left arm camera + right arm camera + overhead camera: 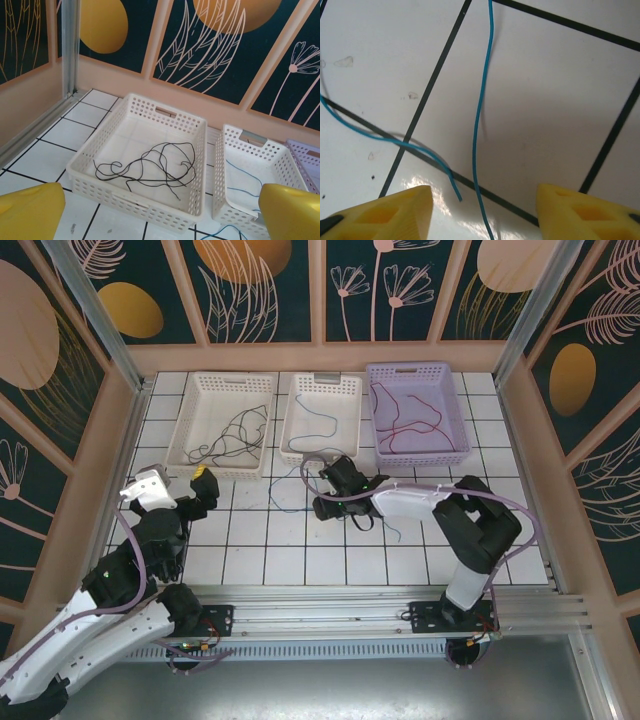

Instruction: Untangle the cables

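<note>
We judge this the pick-up step: the blue cable (479, 115) lies on the desk (250, 535) at 6 o'clock of the middle basket (291, 420). Our right end effector (482, 212) straddles it, jaws apart, not pinching. Next it should close squarely. The left end effector (160, 214) gapes wide, empty.

So the table (250, 560) is just white tiles with dark grout lines, a bit glossy, with a few small specks up close. Three baskets sit on it in a row along the back: the middle basket (322, 380) is white, a wider white basket (215, 472) is just left of it, and a lilac basket (420, 458) is just right of it. A thin blue cable (479, 115) lies loose on the tiles in front of the middle basket, crossing the grout lines.
</note>
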You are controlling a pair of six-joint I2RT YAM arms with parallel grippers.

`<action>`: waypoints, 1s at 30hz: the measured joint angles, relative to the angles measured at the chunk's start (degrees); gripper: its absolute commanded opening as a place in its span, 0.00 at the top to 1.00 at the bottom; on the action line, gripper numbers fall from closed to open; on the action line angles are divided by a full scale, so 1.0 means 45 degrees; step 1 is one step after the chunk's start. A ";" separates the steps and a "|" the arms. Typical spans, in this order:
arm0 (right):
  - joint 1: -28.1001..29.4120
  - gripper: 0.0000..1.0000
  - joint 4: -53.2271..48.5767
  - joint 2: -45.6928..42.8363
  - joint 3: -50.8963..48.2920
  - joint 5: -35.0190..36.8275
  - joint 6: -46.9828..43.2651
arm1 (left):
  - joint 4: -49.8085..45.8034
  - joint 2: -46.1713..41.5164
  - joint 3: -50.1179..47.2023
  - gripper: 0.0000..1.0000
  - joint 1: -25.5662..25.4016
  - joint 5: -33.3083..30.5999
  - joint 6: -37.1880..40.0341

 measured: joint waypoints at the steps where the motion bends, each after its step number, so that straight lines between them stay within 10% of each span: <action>1: 0.0000 0.49 0.0029 0.0165 0.0112 -0.0005 0.0000 | -0.0010 0.0000 0.0000 0.01 0.0005 -0.0005 0.0000; 30: -0.0185 1.00 0.0340 0.0763 0.0330 -0.0058 -0.0180 | -0.0019 0.0141 -0.0092 0.02 0.0000 -0.0282 0.0010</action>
